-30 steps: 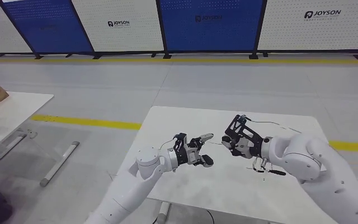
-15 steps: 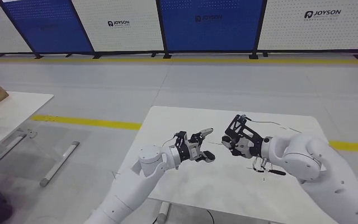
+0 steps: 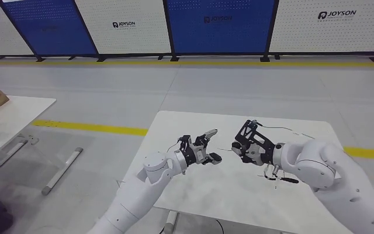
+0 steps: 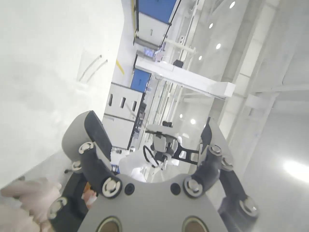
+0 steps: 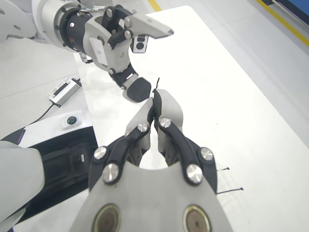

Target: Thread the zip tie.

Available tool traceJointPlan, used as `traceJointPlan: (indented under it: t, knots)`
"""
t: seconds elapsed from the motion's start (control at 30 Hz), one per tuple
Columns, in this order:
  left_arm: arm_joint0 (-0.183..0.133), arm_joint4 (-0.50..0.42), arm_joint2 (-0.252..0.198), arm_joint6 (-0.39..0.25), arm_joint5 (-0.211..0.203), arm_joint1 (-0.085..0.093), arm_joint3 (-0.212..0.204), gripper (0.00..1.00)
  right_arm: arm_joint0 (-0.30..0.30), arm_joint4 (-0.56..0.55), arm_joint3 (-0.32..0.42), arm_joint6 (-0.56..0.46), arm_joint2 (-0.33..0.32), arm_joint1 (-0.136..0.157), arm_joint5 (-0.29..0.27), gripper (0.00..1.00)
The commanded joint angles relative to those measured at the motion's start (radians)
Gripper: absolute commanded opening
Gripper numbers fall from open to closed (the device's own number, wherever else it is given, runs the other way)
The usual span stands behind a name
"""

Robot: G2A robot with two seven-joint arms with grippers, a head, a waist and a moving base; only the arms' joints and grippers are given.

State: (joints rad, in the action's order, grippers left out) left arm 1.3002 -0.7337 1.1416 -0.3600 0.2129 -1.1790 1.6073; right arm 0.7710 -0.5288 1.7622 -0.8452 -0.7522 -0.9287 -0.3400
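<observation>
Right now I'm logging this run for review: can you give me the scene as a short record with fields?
Right pincer: shut on a black zip tie, whose tip sticks out past the fingertips
Left pincer: open, empty, facing the right pincer, near the tie's tip
Spare zip ties: two lying on the white table
Threading: not yet done
</observation>
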Motion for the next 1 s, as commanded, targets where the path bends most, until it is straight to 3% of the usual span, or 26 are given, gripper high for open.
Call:
traceJointPlan:
  t: [0.0,0.07,0.1,0.37,0.47,0.83,0.97]
  knots:
    - [0.039,0.108,-0.019,0.132,-0.124,-0.004,0.029,1.00,0.000,0.000,0.000,0.000,0.000,0.000,0.000,0.00]
    - [0.060,0.151,-0.033,0.179,-0.200,-0.007,0.041,1.00,0.020,0.048,-0.017,0.029,-0.006,-0.002,0.003,0.00]
    - [0.065,0.155,-0.038,0.182,-0.218,-0.008,0.041,1.00,0.025,0.100,-0.039,0.035,-0.013,-0.005,0.004,0.00]
    - [0.065,0.155,-0.038,0.182,-0.218,-0.008,0.041,1.00,0.033,0.386,-0.159,0.054,-0.055,-0.020,0.000,0.00]
    - [0.065,0.155,-0.038,0.182,-0.218,-0.008,0.041,1.00,0.036,0.486,-0.211,0.018,-0.066,-0.024,0.004,0.00]
    - [0.066,0.161,-0.040,0.181,-0.219,-0.009,0.041,1.00,0.032,0.502,-0.230,-0.009,-0.063,-0.026,0.005,0.00]
    - [0.071,0.228,-0.054,0.191,-0.276,-0.011,0.039,1.00,0.066,0.666,-0.276,0.037,-0.075,-0.038,0.029,0.00]
